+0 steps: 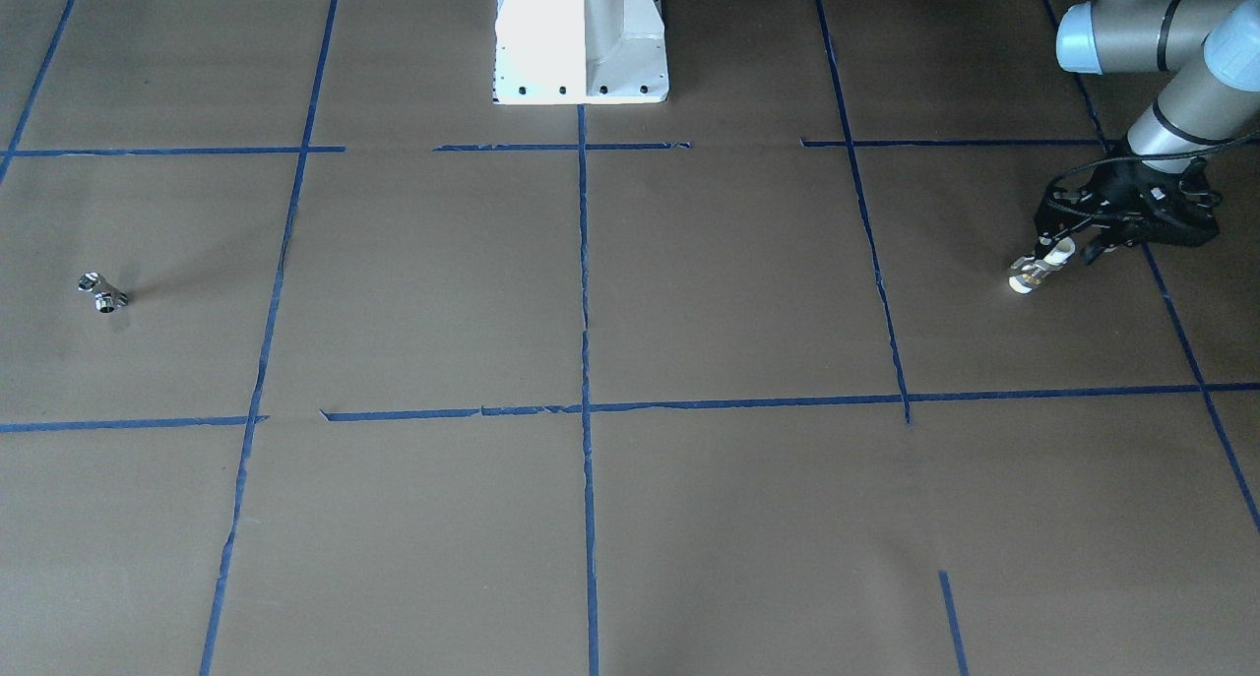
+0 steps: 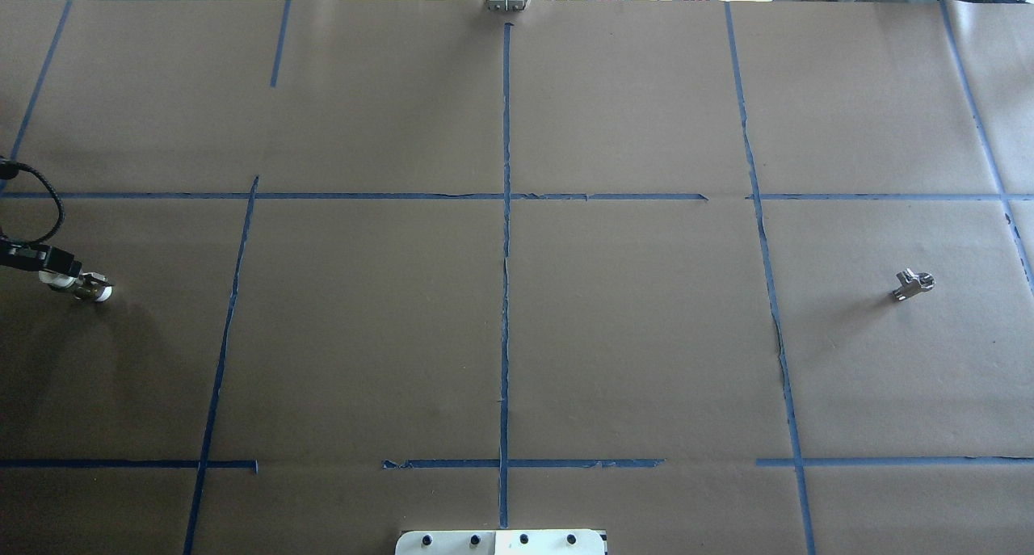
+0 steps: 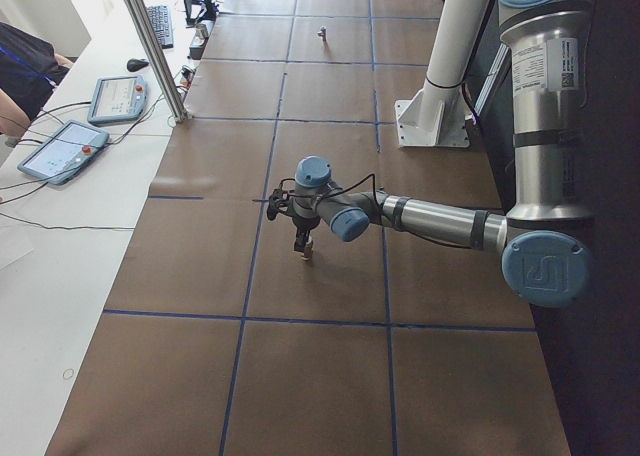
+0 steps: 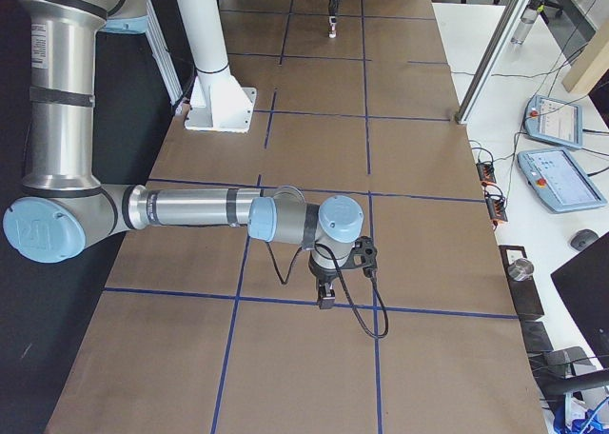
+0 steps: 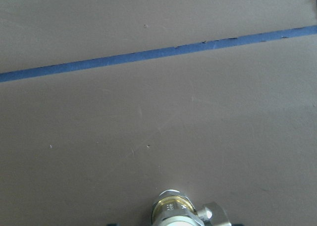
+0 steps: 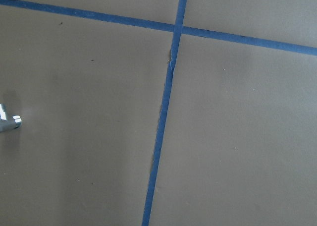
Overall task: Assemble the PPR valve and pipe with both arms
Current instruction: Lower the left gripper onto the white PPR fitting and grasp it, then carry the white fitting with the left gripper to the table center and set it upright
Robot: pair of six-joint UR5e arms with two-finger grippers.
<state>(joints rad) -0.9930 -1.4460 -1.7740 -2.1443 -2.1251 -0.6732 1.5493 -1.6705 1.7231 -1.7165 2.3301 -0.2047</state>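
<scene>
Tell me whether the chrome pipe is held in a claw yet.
No, the pipe lies alone on the brown paper, while the left claw far across the table is closing around the PPR valve.

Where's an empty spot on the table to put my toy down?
The whole middle is bare brown paper, in front of the white robot base. Only the ends are taken: the pipe at one, the left gripper closing around the PPR valve at the other.

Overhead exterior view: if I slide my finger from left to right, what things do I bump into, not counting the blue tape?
Valve, between the open fingers of the left end effector → white robot base at the bottom edge → shiny pipe.
</scene>
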